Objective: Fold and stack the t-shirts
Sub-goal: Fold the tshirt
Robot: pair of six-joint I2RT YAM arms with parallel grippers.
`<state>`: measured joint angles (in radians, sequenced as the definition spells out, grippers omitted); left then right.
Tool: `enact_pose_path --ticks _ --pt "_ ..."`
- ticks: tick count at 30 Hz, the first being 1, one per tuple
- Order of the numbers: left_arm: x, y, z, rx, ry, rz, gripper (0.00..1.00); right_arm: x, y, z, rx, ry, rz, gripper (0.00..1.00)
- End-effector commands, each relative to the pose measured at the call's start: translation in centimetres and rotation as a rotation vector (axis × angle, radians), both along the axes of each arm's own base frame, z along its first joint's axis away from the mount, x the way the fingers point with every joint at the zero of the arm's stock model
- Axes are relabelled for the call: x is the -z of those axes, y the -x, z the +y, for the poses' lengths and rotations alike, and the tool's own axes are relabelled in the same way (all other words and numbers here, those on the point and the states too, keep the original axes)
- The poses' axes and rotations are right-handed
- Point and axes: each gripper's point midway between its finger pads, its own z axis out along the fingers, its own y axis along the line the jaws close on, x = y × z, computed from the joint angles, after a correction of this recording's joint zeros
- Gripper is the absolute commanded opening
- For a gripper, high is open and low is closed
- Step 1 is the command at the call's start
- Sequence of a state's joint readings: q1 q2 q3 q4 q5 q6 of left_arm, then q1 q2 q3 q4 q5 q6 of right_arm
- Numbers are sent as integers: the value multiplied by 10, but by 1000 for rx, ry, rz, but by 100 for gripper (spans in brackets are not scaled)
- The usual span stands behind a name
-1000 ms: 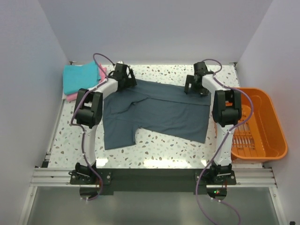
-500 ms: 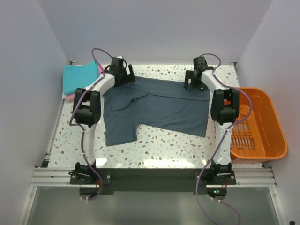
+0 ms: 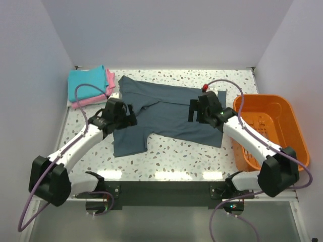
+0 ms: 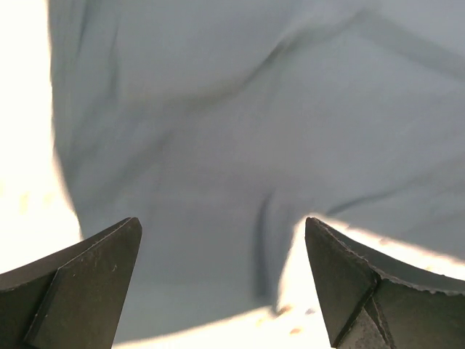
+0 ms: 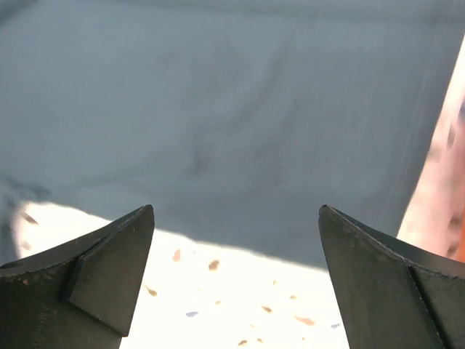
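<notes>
Slate-grey shirt (image 3: 171, 108) lay spread flat mid-table (image 3: 176, 159), one sleeve toward near-left. L gripper (image 3: 123, 116) hovered over its left part, R gripper (image 3: 196, 110) over its right part; both jaws spread wide, nothing btwn them. At far-left corner, turquoise shirt (image 3: 87, 83) sat folded atop pink shirt (image 3: 109, 78). Orange bin (image 3: 299, 146) stood at right.

The slate blue-grey t-shirt (image 3: 171, 113) is soft, matt cloth. The table (image 3: 176, 156) looks smooth, speckled stone; the orange bin (image 3: 264, 97), shiny plastic.
</notes>
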<state>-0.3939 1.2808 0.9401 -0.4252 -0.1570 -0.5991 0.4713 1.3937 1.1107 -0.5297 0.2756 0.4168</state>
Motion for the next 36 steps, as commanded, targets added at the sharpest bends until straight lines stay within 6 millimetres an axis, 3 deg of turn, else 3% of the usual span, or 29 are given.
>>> enact_pose_path --ticks 1,2,4,5,6,7,10,13,16,19,20,22,23,26,31,36 --pt "59 70 27 -132 -15 206 100 30 26 -9 146 -97 19 99" --pt "75 89 35 -149 -30 253 100 39 38 -12 150 -100 32 99" --pt "77 107 44 -204 -11 257 100 43 46 -19 173 -91 34 99" --pt "93 127 53 -232 -30 305 100 46 53 -25 185 -80 42 99" --pt "97 133 55 -248 -21 305 100 46 55 -27 198 -80 39 99" --pt "94 134 53 -272 33 274 100 46 56 -29 206 -78 36 99" --pt "110 144 54 -325 91 268 100 45 59 -30 204 -92 27 98" --pt "117 145 63 -376 70 265 100 47 62 -32 210 -90 29 99" --pt "127 144 62 -372 50 292 93 47 63 -36 227 -81 23 99" --pt "139 144 58 -361 44 328 78 47 65 -38 243 -83 21 99" --pt "141 144 58 -359 40 337 61 46 65 -38 244 -83 20 99" --pt "146 145 56 -349 34 358 42 47 67 -40 250 -80 25 99" --pt "145 143 54 -344 37 358 26 50 71 -42 261 -73 42 99" --pt "142 143 54 -340 40 351 0 53 78 -51 306 -52 61 99" --pt "125 139 60 -351 35 292 0 57 94 -64 393 -44 88 99" --pt "108 133 62 -355 52 228 0 75 110 -79 491 -51 85 99"
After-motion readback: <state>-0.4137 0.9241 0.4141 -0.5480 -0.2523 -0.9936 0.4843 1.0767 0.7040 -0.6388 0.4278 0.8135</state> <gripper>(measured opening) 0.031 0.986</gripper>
